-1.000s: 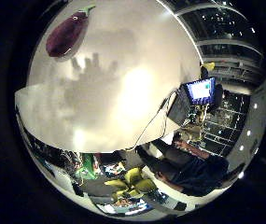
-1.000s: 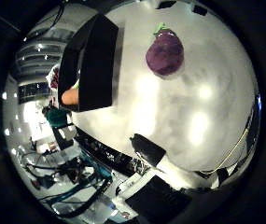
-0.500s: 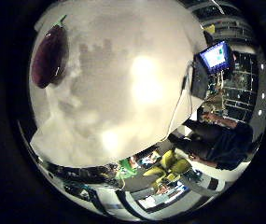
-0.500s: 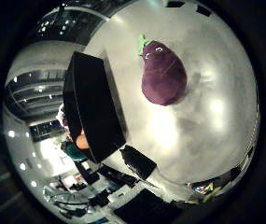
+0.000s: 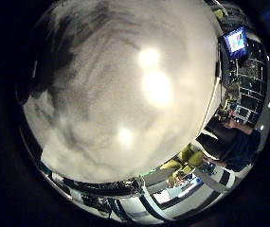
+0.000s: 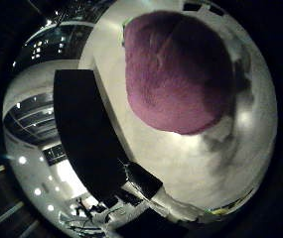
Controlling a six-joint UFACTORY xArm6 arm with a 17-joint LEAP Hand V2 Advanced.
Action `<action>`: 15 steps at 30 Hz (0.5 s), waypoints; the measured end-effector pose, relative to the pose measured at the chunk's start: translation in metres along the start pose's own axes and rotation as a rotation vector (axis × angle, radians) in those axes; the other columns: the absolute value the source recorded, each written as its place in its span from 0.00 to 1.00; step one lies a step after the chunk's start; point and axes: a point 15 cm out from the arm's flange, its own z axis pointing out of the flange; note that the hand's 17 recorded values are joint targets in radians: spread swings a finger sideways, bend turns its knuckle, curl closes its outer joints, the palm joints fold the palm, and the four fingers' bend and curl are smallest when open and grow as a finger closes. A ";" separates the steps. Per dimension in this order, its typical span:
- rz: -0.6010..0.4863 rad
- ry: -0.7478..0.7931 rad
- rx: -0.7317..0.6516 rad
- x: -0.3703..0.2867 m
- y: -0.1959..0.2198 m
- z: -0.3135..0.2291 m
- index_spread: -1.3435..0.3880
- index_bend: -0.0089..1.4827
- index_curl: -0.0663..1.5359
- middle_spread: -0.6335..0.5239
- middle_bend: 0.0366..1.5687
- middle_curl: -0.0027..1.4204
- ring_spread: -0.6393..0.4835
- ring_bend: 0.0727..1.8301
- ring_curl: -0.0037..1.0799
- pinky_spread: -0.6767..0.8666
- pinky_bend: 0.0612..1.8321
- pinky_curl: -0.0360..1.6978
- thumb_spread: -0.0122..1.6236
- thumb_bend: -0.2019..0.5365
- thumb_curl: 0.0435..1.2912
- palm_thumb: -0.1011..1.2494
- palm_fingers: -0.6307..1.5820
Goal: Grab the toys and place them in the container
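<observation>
A purple plush eggplant toy (image 6: 178, 74) with a green stem lies on the white table (image 6: 180, 163) and fills much of the thumb side view, very close under my palm. A black container (image 6: 84, 134) stands on the table right beside the toy. In the little finger side view I see the toy, dark in shadow at the left edge, and the white tabletop (image 5: 125, 85) with the hand's shadow spread over it. No part of my hand shows in either view.
The table's edge (image 5: 125, 182) runs close by, with the room beyond it: a lit screen (image 5: 235, 41), yellow chairs (image 5: 184, 163) and a seated person. A small black object (image 6: 143, 181) sits at the table edge past the container.
The palm has come down toward the table. The eggplant toy has grown to fill much of the thumb side view and has moved to the left edge of the little finger side view.
</observation>
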 end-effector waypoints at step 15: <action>-0.048 0.042 0.305 -0.012 -0.037 -0.047 0.54 0.75 0.45 0.40 0.25 0.26 0.68 0.06 0.13 0.71 0.06 0.11 0.61 0.35 0.27 0.80 0.53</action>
